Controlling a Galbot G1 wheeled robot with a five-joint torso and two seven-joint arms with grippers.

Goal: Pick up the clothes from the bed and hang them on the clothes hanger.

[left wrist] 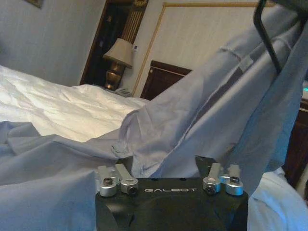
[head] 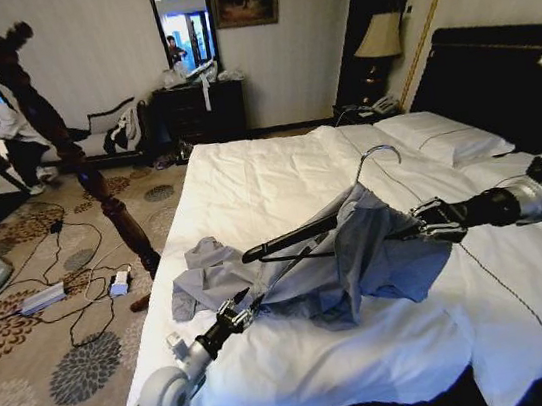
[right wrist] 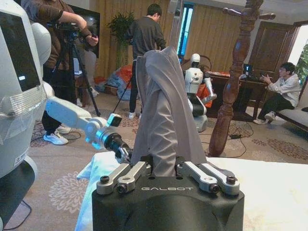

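Note:
The light blue-grey clothes [head: 379, 253] lie half draped over the black clothes hanger [head: 291, 235], which is held tilted above the bed [head: 267, 173], its silver hook [head: 377, 153] pointing up. My right gripper [head: 417, 223] is shut on the fabric-covered end of the hanger; in the right wrist view the clothes [right wrist: 163, 106] rise straight from between its fingers [right wrist: 162, 166]. My left gripper [head: 249, 310] is at the shirt's lower edge near the bed's foot. Its fingers [left wrist: 163, 161] stand open with bunched clothes [left wrist: 202, 106] between them. The hanger's thin bar [left wrist: 267, 41] shows above.
A tall dark turned-wood pole [head: 83, 159] leans beside the bed's left side. Cables and a power strip [head: 42, 298] lie on the patterned carpet. White pillows [head: 443, 133] and the black headboard [head: 496, 80] are at right. People and another robot [right wrist: 195, 86] stand in the room behind.

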